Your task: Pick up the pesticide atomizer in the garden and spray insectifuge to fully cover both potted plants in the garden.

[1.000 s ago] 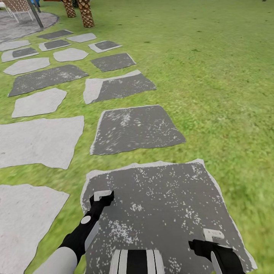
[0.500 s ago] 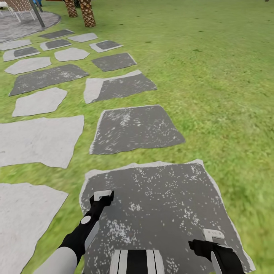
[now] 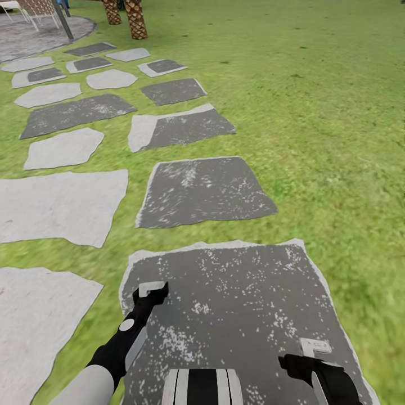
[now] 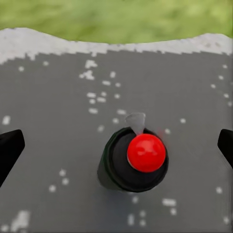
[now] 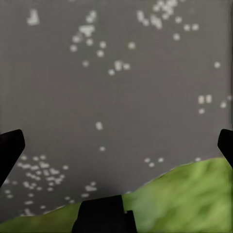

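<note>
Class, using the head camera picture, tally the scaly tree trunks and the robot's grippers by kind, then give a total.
Tree trunks: 2
Grippers: 2, the left gripper and the right gripper
Total: 4

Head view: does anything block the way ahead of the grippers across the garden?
Nothing visible nearby: only flat slabs and grass lie ahead. Two palm trunks stand far off, up the path.

The nearest paving slab (image 3: 236, 315) lies on the lawn (image 3: 315, 112), directly beneath both arms. Beyond that slab, further slabs (image 3: 205, 191) run away toward two palm trunks (image 3: 135, 19). More slabs (image 3: 59, 205) lie to its left. Open grass stretches to its right. A chair (image 3: 34, 10) stands left of the trunks.
</note>
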Available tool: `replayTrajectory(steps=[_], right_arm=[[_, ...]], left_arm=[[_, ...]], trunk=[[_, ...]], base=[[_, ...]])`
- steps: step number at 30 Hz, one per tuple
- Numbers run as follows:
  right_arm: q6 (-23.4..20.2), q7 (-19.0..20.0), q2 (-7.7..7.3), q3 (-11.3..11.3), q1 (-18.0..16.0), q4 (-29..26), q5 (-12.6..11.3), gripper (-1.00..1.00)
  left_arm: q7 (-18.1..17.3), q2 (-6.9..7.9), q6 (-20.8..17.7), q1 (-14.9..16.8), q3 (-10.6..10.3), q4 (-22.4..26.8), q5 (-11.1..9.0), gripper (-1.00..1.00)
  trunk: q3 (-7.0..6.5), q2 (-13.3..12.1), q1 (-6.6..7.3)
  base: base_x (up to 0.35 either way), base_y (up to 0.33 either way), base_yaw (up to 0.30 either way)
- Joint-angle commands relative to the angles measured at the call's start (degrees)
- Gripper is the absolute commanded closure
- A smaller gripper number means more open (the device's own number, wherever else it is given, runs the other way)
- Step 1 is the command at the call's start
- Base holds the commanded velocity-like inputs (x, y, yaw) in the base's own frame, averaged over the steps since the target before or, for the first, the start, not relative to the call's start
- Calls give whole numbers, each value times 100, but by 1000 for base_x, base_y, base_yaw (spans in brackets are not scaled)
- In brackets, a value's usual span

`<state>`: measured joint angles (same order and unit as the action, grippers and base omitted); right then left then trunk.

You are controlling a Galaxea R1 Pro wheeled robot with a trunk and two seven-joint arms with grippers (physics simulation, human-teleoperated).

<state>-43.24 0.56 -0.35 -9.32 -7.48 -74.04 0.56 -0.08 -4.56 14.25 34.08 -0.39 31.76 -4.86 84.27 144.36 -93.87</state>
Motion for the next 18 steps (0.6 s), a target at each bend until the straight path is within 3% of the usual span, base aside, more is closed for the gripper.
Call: replayTrajectory(steps=[1, 7, 11, 18], right_arm=[[-27, 6, 0, 0, -4, -6, 6, -100], [-29, 6, 0, 0, -5, -6, 6, -100], [-29, 6, 0, -7, -5, -6, 6, -100], [-29, 6, 0, -8, -5, -6, 6, -100]], left_arm=[[-1, -1, 17, 2, -5, -4, -50, -100], [0, -1, 17, 2, -5, -4, -50, -100], [-1, -1, 17, 2, -8, -4, -50, -100], [-1, -1, 17, 2, -5, -4, -50, -100]], trunk=[[3, 1, 1], [3, 1, 1], [3, 1, 1], [3, 1, 1]], base=[[19, -13, 1], [4, -17, 0], [0, -192, 6], [0, -31, 148]])
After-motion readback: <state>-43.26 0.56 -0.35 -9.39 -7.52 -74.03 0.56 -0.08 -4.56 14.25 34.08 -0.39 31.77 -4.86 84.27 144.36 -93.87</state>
